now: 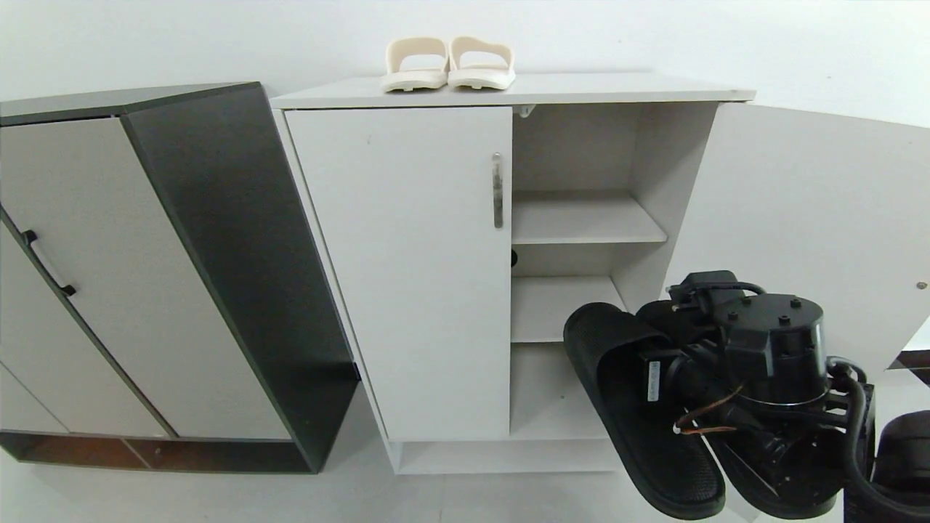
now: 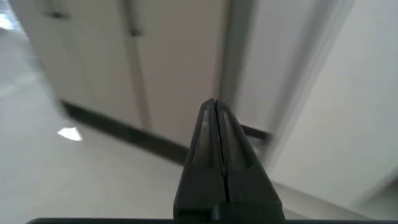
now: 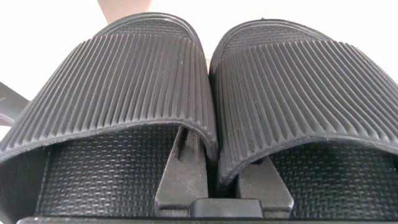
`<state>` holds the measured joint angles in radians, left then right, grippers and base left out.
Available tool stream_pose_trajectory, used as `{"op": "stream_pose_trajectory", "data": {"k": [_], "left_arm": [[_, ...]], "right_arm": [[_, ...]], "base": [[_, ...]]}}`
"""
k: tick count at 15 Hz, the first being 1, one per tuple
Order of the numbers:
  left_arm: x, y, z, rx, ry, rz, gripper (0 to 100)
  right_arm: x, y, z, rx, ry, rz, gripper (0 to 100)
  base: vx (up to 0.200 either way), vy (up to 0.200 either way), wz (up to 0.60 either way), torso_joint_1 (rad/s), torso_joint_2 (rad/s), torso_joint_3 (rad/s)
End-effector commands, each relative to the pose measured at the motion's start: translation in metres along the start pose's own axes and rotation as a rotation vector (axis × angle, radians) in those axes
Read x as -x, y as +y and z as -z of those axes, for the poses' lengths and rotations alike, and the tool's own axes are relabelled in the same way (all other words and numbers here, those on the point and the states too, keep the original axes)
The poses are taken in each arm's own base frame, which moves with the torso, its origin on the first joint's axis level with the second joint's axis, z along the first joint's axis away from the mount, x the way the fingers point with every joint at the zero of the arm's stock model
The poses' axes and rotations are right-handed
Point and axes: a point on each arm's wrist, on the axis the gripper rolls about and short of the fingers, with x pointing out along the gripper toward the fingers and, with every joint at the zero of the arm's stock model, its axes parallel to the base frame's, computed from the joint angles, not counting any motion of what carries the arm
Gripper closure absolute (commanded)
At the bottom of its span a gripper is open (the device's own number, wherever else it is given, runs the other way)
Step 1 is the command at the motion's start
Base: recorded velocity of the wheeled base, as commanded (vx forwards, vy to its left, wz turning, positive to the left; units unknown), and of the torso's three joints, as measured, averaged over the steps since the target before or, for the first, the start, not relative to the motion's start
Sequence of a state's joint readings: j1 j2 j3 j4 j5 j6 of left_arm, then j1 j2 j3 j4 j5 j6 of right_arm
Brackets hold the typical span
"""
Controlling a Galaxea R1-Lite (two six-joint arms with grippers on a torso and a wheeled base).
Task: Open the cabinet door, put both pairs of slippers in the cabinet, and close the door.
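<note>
You have the white cabinet's [image 1: 617, 87] right door [image 1: 799, 218] swung wide, so the opening step looks done. Your right gripper [image 3: 214, 155] is clenched on the pair of black slippers [image 1: 632, 407] — a finger under each strap, pinching their inner edges together — and holds them in the air just in front of the open lower compartments. Neither pair is on a shelf [image 1: 581, 218] yet — the cream slippers [image 1: 448, 65] sit on the cabinet's top, and your left gripper [image 2: 215, 124] has its fingers pressed together on nothing — so both placements and closing the door remain.
</note>
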<state>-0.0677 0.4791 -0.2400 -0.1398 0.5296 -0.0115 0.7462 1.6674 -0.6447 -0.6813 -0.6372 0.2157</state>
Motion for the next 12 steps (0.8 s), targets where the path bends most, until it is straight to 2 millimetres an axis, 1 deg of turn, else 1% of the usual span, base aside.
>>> {"op": "stream_pose_trajectory", "data": {"k": [1,2,4,6,7,8,9,12], "left_arm": [[0.034,0.013,0.06,-0.015,-0.109,0.093,100],[0.038,0.013,0.071,-0.022,-0.12,0.23,100],[0.036,0.012,0.084,-0.028,-0.114,0.279,100],[0.037,0.009,0.083,-0.025,-0.145,0.42,100],[0.037,0.007,0.086,-0.042,-0.135,0.487,100],[0.037,0.006,0.09,-0.074,-0.097,0.517,100],[0.037,0.006,0.088,-0.072,-0.121,0.52,100],[0.036,0.007,0.088,-0.022,-0.103,0.492,100]], "right_arm": [[-0.005,0.003,0.006,0.011,0.015,0.002,100],[-0.006,0.004,0.007,0.013,0.017,-0.004,100],[-0.006,0.004,0.008,0.004,0.006,-0.01,100],[-0.006,0.005,0.009,0.005,0.009,-0.013,100],[-0.008,0.006,0.011,0.012,0.015,-0.015,100],[-0.009,0.008,0.014,0.02,0.022,-0.016,100],[-0.008,0.01,0.016,0.02,0.019,-0.029,100],[-0.008,0.016,0.016,0.015,0.004,-0.041,100]], "base": [[0.0,0.0,0.0,0.0,0.0,0.0],[0.0,0.0,0.0,0.0,0.0,0.0],[0.0,0.0,0.0,0.0,0.0,0.0],[0.0,0.0,0.0,0.0,0.0,0.0],[0.0,0.0,0.0,0.0,0.0,0.0],[0.0,0.0,0.0,0.0,0.0,0.0],[0.0,0.0,0.0,0.0,0.0,0.0],[0.0,0.0,0.0,0.0,0.0,0.0]]}}
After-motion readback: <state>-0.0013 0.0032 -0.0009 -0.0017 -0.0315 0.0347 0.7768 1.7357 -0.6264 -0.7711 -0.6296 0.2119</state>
